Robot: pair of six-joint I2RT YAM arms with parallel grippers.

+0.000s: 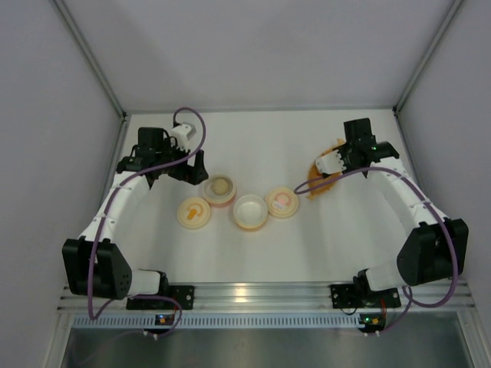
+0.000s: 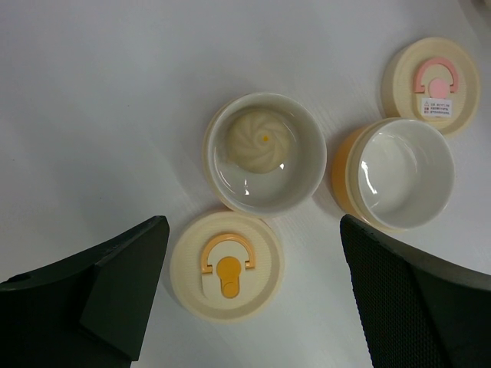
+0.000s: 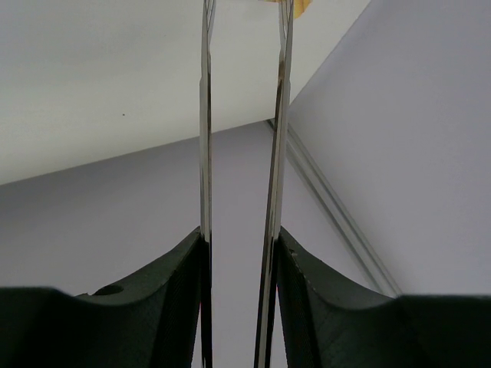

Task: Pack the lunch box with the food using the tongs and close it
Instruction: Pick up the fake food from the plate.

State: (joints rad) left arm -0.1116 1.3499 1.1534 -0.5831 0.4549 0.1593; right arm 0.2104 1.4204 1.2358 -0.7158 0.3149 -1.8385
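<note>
The lunch box is a set of round tubs and lids. A pale beige ball of food lies in the pink tub. An empty orange tub stands beside it. Two lids lie flat, one with an orange handle and one with a pink handle. My left gripper hovers open above the orange-handled lid, holding nothing. My right gripper holds the silver tongs, whose two thin arms reach toward the orange leaf dish.
The leaf dish sits at the right, near the pink-handled lid. The enclosure walls stand on three sides, and an aluminium rail with both arm bases runs along the near edge.
</note>
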